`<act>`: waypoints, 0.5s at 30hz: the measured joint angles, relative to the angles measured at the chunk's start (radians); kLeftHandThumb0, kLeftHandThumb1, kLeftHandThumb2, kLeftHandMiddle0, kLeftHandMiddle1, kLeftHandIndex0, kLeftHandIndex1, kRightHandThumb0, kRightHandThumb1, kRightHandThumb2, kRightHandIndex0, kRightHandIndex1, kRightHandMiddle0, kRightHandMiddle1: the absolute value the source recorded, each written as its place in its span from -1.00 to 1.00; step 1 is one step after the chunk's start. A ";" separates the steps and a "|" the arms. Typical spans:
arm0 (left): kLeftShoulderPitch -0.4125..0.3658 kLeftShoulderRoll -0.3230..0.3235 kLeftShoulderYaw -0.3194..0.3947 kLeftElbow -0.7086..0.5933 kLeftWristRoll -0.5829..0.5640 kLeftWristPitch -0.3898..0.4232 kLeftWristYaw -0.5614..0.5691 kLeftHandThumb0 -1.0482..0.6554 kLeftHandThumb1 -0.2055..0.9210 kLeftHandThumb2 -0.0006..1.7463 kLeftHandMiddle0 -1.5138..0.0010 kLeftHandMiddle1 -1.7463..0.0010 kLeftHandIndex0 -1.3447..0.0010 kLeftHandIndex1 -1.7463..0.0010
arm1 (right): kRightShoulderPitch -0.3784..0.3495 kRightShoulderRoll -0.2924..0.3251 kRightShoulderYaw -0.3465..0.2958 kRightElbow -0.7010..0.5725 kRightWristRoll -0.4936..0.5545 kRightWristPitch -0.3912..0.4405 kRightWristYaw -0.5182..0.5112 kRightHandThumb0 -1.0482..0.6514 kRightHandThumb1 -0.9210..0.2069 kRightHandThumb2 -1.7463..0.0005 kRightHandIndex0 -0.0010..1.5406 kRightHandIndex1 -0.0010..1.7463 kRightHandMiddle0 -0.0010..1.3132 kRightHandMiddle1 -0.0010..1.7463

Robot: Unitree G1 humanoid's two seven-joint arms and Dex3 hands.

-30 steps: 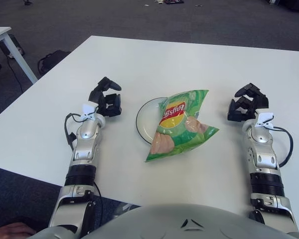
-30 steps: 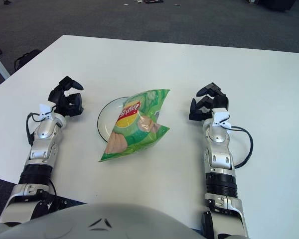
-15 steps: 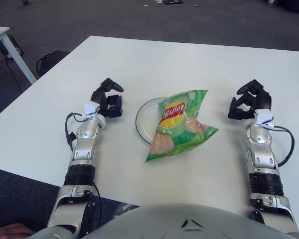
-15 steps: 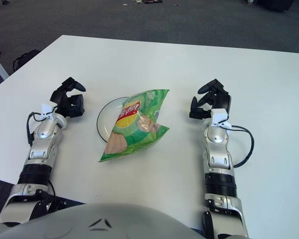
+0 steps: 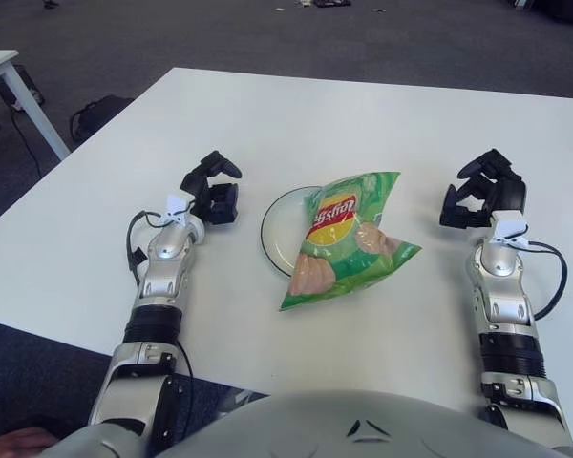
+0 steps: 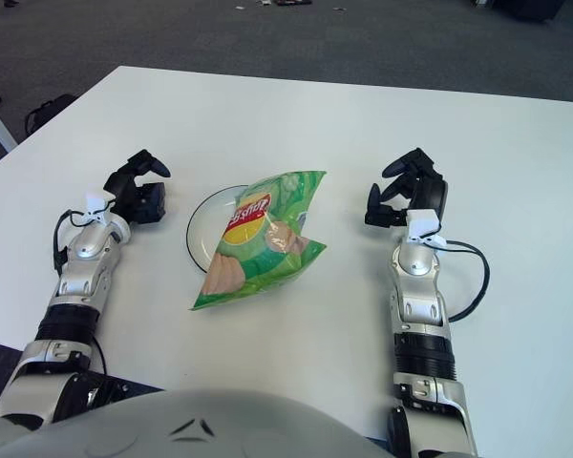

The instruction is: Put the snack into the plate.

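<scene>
A green bag of chips [image 5: 347,236] lies across a white plate with a dark rim [image 5: 272,224] at the middle of the white table [image 5: 363,124]. The bag covers most of the plate and hangs over its near right side. My left hand [image 5: 213,189] is just left of the plate, fingers curled loosely and holding nothing. My right hand [image 5: 485,190] is off to the right of the bag, a clear gap between them, fingers relaxed and empty.
A cable [image 5: 552,277] loops beside my right wrist, and another runs by my left wrist [image 5: 132,250]. The table's left edge [image 5: 67,167] runs close to my left arm. Beyond it are a second table's leg [image 5: 33,105] and dark carpet.
My left hand has edged right toward the plate. My right hand has risen slightly, its fingers spread no wider than before. The bag and plate have not moved.
</scene>
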 measured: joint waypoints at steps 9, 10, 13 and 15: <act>-0.035 -0.001 -0.008 0.044 -0.001 -0.014 -0.023 -0.30 0.07 0.39 -0.63 -1.00 0.19 -1.00 | 0.025 -0.003 -0.001 -0.030 0.000 0.000 -0.027 0.22 0.74 -1.00 0.16 1.00 0.03 0.99; -0.039 -0.001 -0.009 0.051 -0.001 -0.016 -0.027 -0.30 0.07 0.39 -0.63 -1.00 0.19 -1.00 | 0.029 -0.003 -0.001 -0.033 0.000 0.000 -0.030 0.22 0.74 -1.00 0.16 1.00 0.03 0.99; -0.057 -0.003 -0.011 0.075 -0.001 -0.024 -0.035 -0.30 0.07 0.39 -0.63 -1.00 0.19 -1.00 | 0.041 -0.004 -0.001 -0.045 0.000 0.001 -0.039 0.22 0.74 -1.00 0.16 1.00 0.02 1.00; -0.068 -0.004 -0.012 0.092 -0.003 -0.029 -0.040 -0.30 0.07 0.39 -0.62 -1.00 0.19 -1.00 | 0.048 -0.004 -0.001 -0.053 0.000 0.001 -0.045 0.22 0.73 -1.00 0.15 1.00 0.02 1.00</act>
